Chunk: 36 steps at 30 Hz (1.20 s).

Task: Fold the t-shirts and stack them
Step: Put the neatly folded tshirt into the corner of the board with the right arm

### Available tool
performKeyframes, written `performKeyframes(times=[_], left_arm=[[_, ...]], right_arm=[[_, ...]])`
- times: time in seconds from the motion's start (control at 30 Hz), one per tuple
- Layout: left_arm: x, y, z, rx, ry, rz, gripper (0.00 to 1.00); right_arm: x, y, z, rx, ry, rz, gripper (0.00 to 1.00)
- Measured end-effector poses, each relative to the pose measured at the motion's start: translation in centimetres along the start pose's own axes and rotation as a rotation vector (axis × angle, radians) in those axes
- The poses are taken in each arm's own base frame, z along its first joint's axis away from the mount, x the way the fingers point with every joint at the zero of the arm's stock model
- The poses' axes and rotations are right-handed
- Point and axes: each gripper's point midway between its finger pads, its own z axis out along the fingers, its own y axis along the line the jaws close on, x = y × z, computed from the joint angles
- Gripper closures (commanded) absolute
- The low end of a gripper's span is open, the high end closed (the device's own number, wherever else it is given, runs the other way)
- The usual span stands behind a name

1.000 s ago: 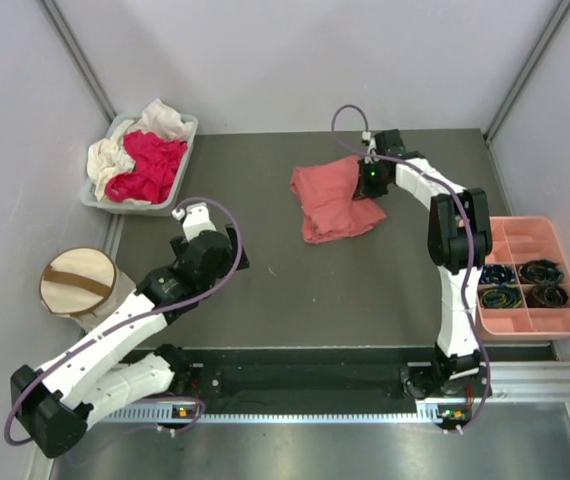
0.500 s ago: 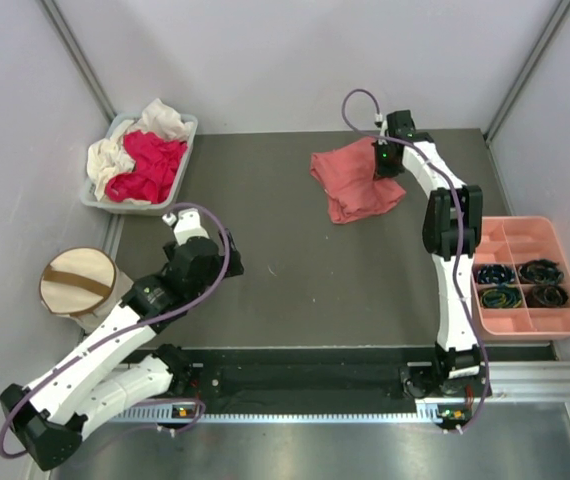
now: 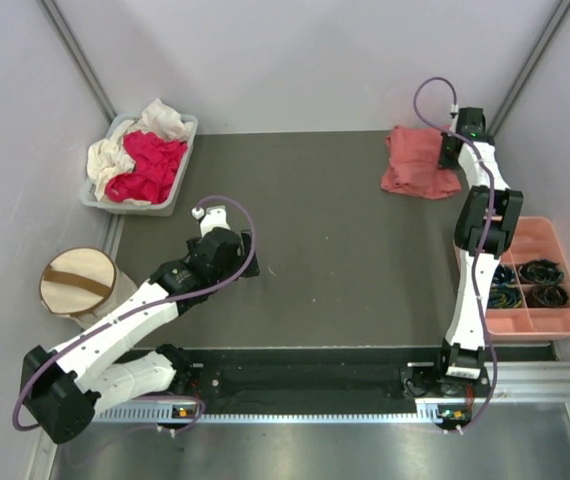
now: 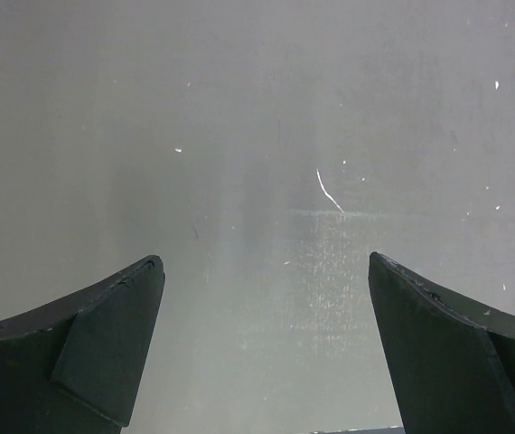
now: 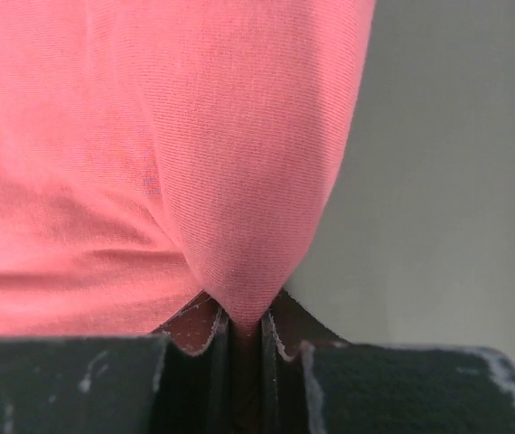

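One shirt in play: the salmon-pink t-shirt point(image 3: 417, 160), folded into a bundle, lies on the counter point(image 3: 325, 260) beyond the compartment tray point(image 3: 525, 235), toward the far wall. Right end effector point(image 5: 244, 316) is pinching a fold at the bundle's edge. Left end effector point(image 4: 264, 262) is spread over bare counter, well left of the tray. Looks like the stack base is being placed. Next: release cleanly, then fetch the magenta-red t-shirt point(image 3: 150, 165) and the cream-white t-shirt point(image 3: 110, 155) from the grey bin point(image 3: 130, 206), far left of the tray.
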Motion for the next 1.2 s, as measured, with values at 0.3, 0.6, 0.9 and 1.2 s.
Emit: performKeyframes(times=[0.3,0.6,0.9,1.2], left_arm=[[0.2,-0.1,0.2,0.005,0.012,0.008,0.01],[0.4,-0.3,0.1,0.013,0.021,0.011,0.01],[0.6,-0.3,0.2,0.015,0.031,0.014,0.01],[1.1,-0.3,0.6,0.006,0.049,0.022,0.01]], right_arm=[[-2.4,-3.5,1.1,0.076,-0.084,-0.075,1.00],[-3.2,-6.1,2.5,0.137,-0.136,-0.113,1.00],[-3.6,-12.4,2.4,0.228,-0.170,-0.064,1.00],[-3.7,-15.1,2.3,0.287,-0.191,-0.024,0.01]])
